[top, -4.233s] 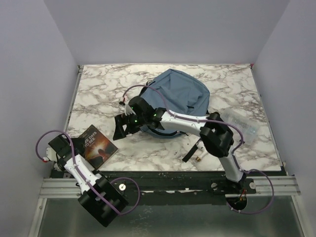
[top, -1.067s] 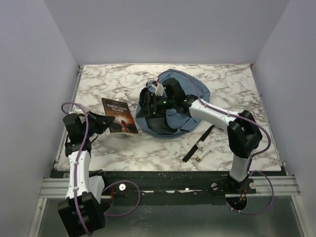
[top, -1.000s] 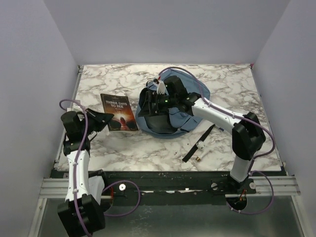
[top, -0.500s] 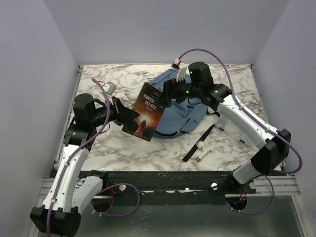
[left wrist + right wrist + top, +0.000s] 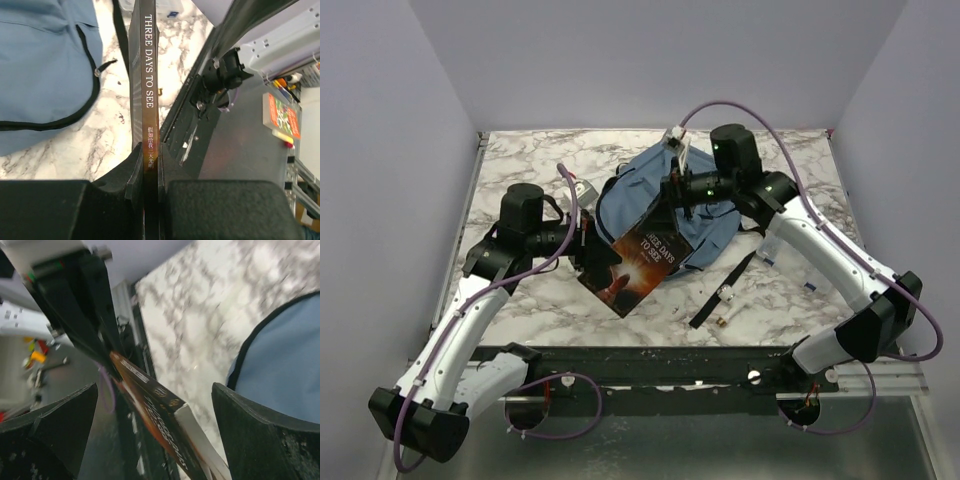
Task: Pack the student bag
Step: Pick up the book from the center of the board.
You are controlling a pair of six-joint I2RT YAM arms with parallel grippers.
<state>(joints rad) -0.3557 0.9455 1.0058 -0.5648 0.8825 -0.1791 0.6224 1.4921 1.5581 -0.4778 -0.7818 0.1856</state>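
Two arms meet over the marble table [image 5: 520, 170]. The left gripper [image 5: 590, 250] clamps a book [image 5: 640, 262] by its spine, tilted across the near edge of the blue backpack [image 5: 705, 215] at mid-table. The right gripper [image 5: 672, 190] hangs spread wide over the bag, covering part of it. A black strap [image 5: 740, 272] lies alongside. The small bits near it are too tiny to identify.

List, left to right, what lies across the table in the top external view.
left gripper → book → black strap. The student bag and the right gripper overlap the book's span, so both are left out.
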